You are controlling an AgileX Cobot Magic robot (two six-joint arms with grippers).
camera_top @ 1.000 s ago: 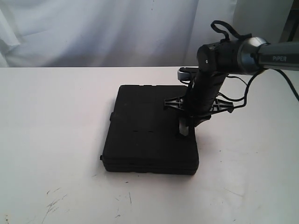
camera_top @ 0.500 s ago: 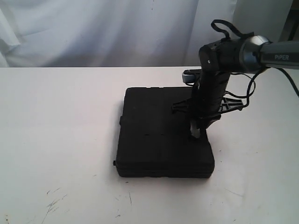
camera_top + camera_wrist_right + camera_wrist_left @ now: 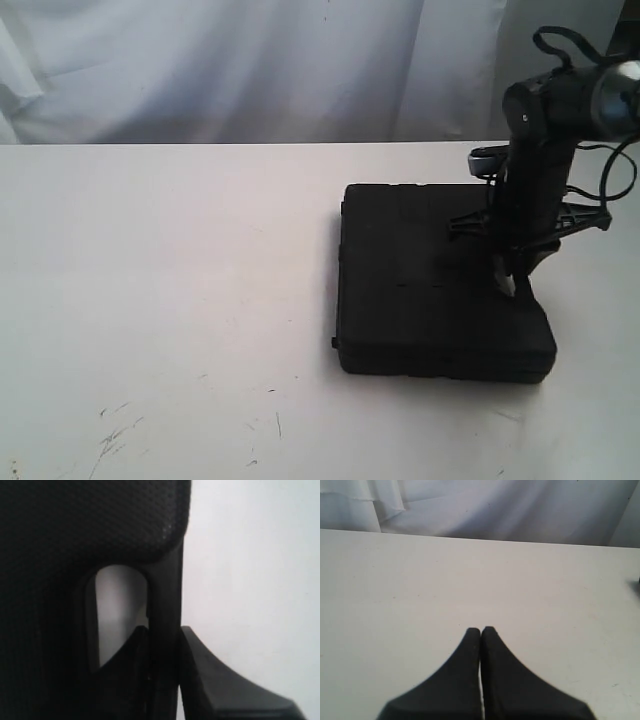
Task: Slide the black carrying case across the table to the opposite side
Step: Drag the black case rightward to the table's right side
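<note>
The black carrying case (image 3: 430,280) lies flat and closed on the white table (image 3: 150,280), right of the middle in the exterior view, with its far right corner under the right arm. The right gripper (image 3: 508,285) comes down onto the case's right edge. The right wrist view shows its jaws pinching the bar of the moulded handle (image 3: 164,590), one finger inside the handle opening and one outside it. The left gripper (image 3: 480,630) hangs over bare tabletop, jaws pressed together and holding nothing, and plays no part in this step. The slide itself seems to be in hand, with the case gripped and resting on the table rather than lifted. The next move calls for a low, level pull along the table with the pinch kept firm, so the case neither tips nor twists about the handle. Its lid is down, so what it holds cannot be seen.
</note>
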